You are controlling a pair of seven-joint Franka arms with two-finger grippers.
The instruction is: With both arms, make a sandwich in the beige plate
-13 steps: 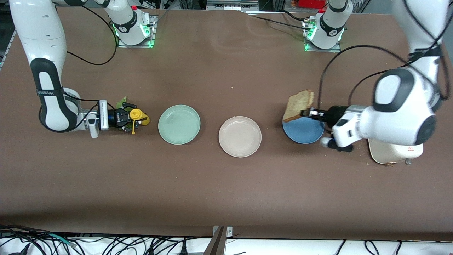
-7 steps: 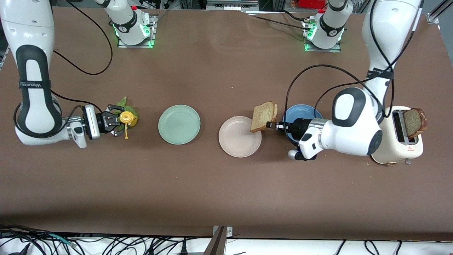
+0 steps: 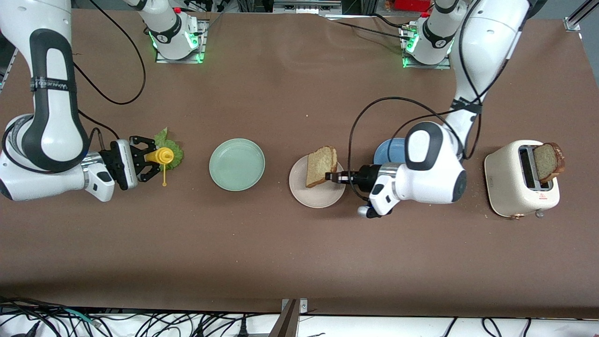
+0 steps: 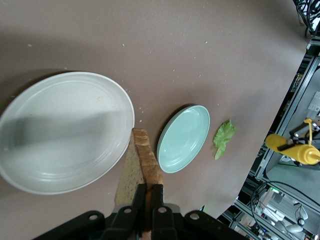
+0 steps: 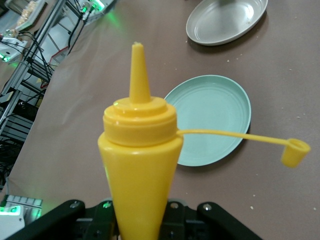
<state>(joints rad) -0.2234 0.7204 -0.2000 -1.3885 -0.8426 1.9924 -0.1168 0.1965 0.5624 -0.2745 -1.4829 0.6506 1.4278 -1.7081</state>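
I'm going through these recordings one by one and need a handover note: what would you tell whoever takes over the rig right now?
Left gripper: shut on a light-brown toasted bread slice, held on edge over the round pale beige plate.
Right gripper: shut on a yellow squeeze bottle, cap dangling, over the crinkly green lettuce leaf on the table at the right arm's end.
Second toast slice stands in the cream toaster.
Mint-green plate and blue plate hold nothing.
Done: nothing on the beige plate.
Left: set toast down, add lettuce, top with second slice.

A robotics lab: bolted arm bases [image 3: 177, 35], metal framing, loose cables [image 3: 140, 323].
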